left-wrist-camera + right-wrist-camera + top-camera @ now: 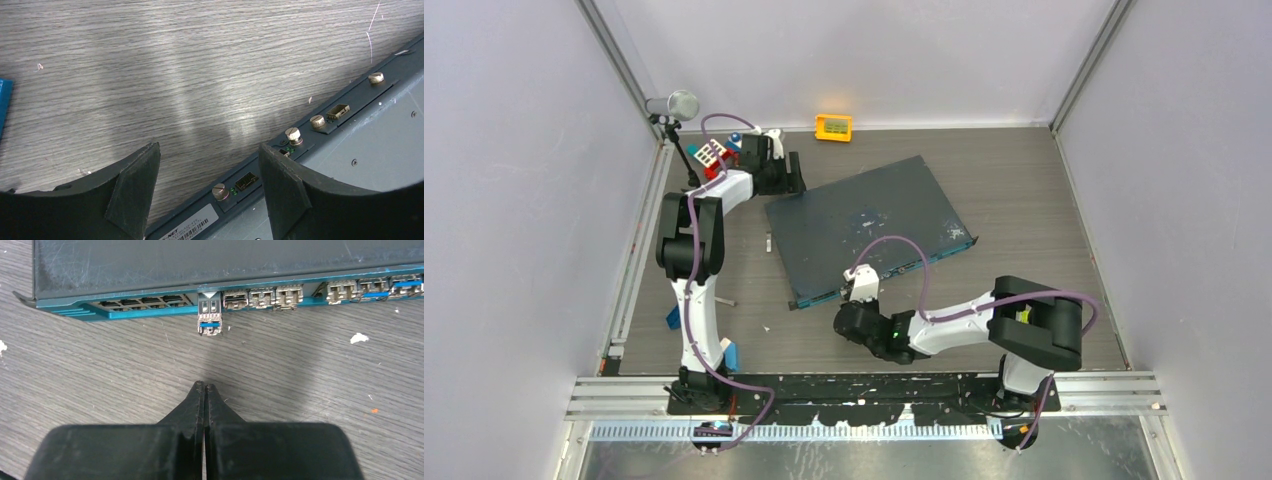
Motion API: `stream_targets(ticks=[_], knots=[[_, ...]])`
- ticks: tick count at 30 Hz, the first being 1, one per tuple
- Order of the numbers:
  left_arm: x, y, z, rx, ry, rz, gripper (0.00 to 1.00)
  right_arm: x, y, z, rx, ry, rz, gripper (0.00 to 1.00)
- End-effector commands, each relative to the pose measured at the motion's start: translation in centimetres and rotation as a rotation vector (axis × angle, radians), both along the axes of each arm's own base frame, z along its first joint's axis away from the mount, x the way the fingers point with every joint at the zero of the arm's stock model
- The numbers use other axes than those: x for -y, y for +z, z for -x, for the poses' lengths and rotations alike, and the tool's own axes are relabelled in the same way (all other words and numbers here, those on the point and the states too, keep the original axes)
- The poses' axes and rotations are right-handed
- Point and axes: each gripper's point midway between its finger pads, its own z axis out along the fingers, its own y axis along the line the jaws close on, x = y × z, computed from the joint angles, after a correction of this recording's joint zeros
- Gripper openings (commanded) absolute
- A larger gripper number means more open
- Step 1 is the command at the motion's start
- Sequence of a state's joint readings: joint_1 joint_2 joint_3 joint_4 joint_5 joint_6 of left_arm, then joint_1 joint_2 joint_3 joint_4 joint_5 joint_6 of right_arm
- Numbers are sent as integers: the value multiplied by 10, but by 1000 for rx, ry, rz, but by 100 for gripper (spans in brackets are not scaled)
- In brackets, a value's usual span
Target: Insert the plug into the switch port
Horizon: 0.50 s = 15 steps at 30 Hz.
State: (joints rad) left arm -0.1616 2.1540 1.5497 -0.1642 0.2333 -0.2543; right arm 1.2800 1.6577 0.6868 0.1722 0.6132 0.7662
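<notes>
Pinched shut and empty, the right gripper (205, 390) faces the plug (210, 322) protruding from the switch port (210, 296), upper centre, likely to push it home; the left gripper (207, 167) gapes empty.

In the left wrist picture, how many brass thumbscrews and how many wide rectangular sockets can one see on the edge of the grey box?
Round brass-coloured metal thumbscrews: 4
Wide rectangular dark sockets: 2
Total: 6

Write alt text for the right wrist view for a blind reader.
A small plug with a blue tab sticks out from the port row on the switch's teal front face. The right gripper, shut and empty, points toward it.
</notes>
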Motion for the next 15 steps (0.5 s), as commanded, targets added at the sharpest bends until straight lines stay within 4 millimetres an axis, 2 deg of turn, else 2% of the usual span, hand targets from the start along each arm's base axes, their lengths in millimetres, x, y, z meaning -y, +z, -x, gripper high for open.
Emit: stream_targets(ticks=[1, 6, 15], knots=[[9, -1, 8, -31, -50, 7, 73, 10, 1, -11, 37, -84, 50, 1], [8, -1, 8, -31, -49, 2, 73, 15, 1, -16, 53, -102, 62, 0], [9, -2, 9, -32, -54, -4, 73, -4, -3, -20, -14, -31, 28, 0]])
